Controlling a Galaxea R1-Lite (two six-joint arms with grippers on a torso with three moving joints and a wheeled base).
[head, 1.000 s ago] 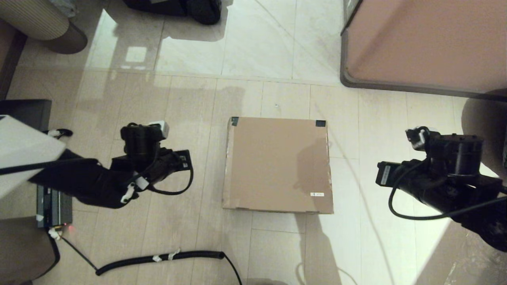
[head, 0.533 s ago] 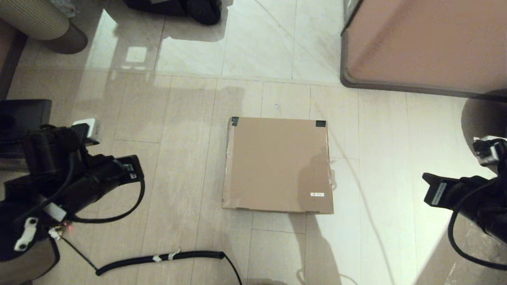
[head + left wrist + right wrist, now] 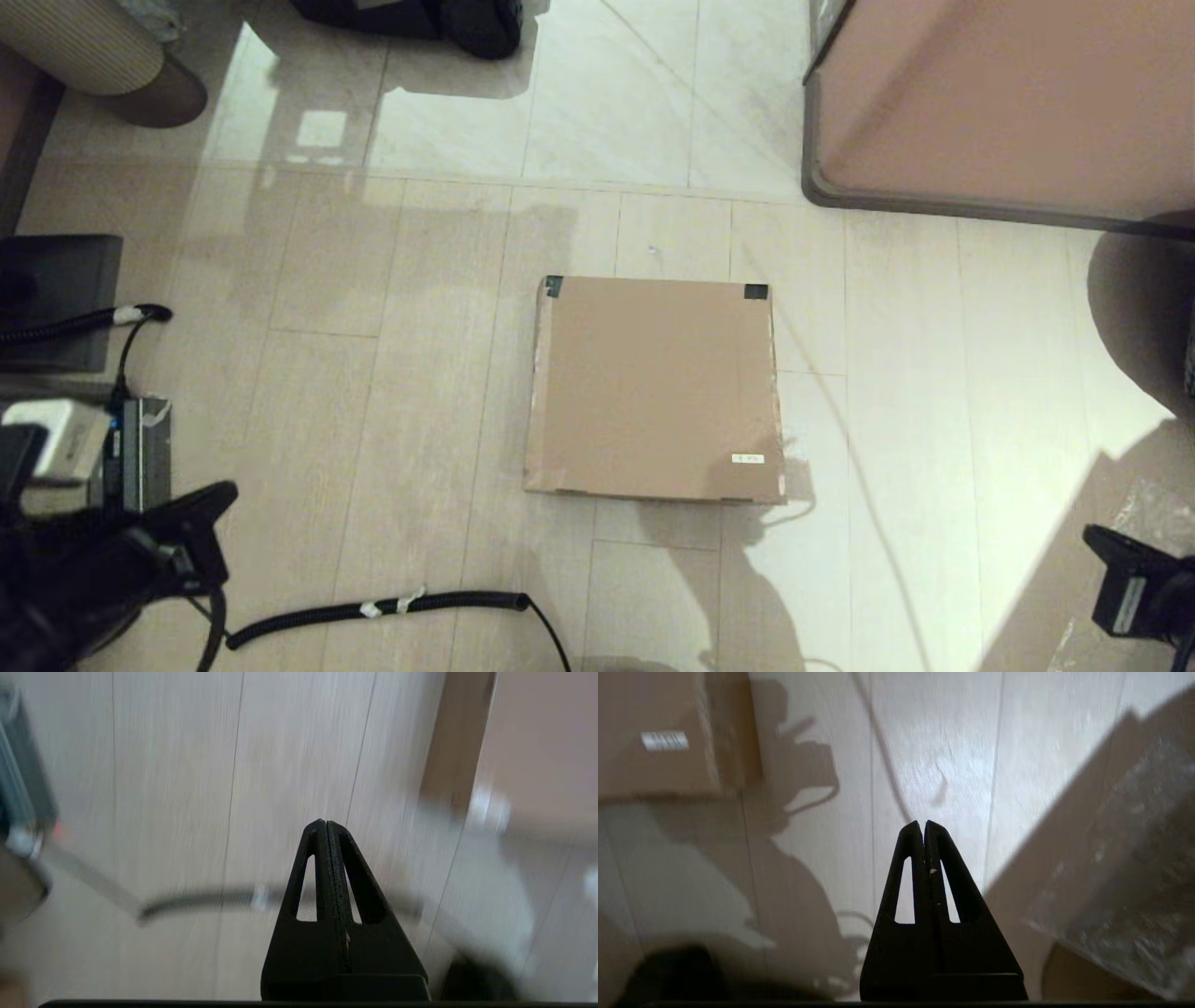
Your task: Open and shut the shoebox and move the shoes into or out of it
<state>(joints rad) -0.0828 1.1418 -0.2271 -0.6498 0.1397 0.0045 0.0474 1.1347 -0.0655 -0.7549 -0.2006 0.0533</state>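
- Shoebox (image 3: 655,389) sits on the floor (image 3: 439,308), centre of the head view, lid flat and shut.
- Dark tape on both far lid corners; small white label (image 3: 748,458) near the lid's near right corner.
- Shoes not visible in any view.
- Left gripper (image 3: 325,828): fingers pressed together, nothing between them. Wrist view shows it above bare floor, with a blurred dark cable (image 3: 205,898) running across behind the tips.
- In the head view the left arm's gripper shows too, low at the left edge, well apart from the box.
- Right gripper (image 3: 923,828): fingers also closed tight, holding nothing. It hangs over bare floor.
- Right wrist view catches one box corner (image 3: 658,732) with the label on it, off to one side of the fingers, not touching.
- Same view also shows crinkled clear plastic (image 3: 1125,882) on the other side of the fingers.
- In the head view only a dark part of the right arm (image 3: 1139,588) shows, at the bottom right corner, well apart from the box.
- Coiled black cable (image 3: 373,609) lies on the floor, nearer than the box and to its left.
- Pinkish-brown cabinet (image 3: 1008,93) with a dark base stands far right, beyond the box and clear of it.
- Black device (image 3: 56,289) at the left edge with a cable plugged in.
- Ribbed beige round object (image 3: 93,51) at far left.
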